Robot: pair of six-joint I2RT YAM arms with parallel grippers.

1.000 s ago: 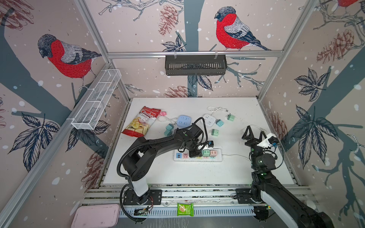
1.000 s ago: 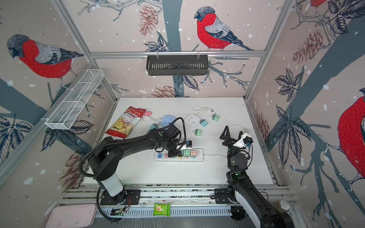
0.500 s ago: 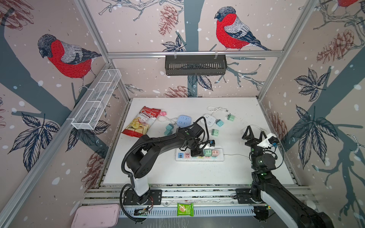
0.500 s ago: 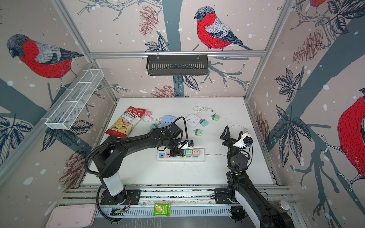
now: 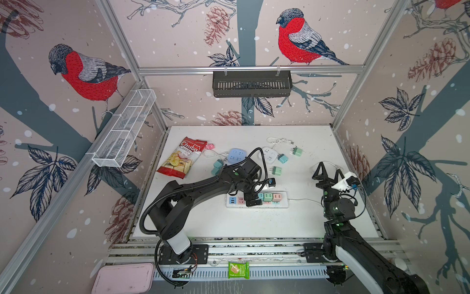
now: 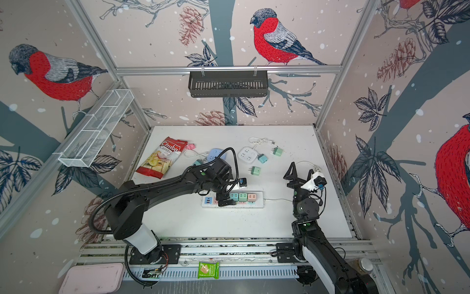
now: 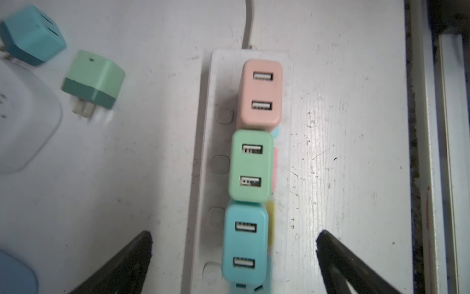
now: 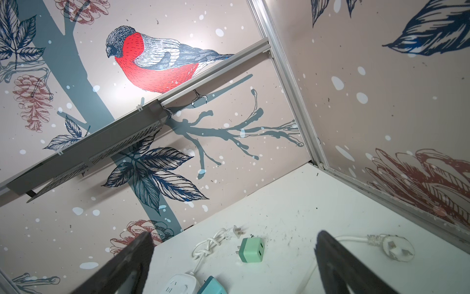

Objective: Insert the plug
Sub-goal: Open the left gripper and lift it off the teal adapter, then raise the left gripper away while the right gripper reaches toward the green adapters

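Note:
A white power strip (image 5: 283, 201) (image 6: 260, 201) lies mid-table with three USB plugs standing in it side by side: pink (image 7: 262, 91), green (image 7: 250, 165) and teal (image 7: 245, 244). My left gripper (image 5: 251, 199) (image 6: 225, 199) (image 7: 234, 235) hangs over the strip's teal plug (image 5: 260, 196). It is open, its fingers wide on either side of the plug and clear of it. My right gripper (image 5: 329, 169) (image 6: 301, 169) (image 8: 234, 235) is raised at the right of the table, open and empty, pointing toward the back wall.
Loose plugs lie behind the strip: a green one (image 5: 276, 170), a teal one (image 5: 282, 158) and another green one (image 5: 297, 152). A white socket hub (image 5: 269, 154), a blue hub (image 5: 236, 155) and a chips bag (image 5: 181, 159) sit further back. A white corded plug (image 8: 396, 248) lies by the right wall.
My left gripper has opened and let go of the teal plug, which stays seated in the strip. The right arm has not moved.

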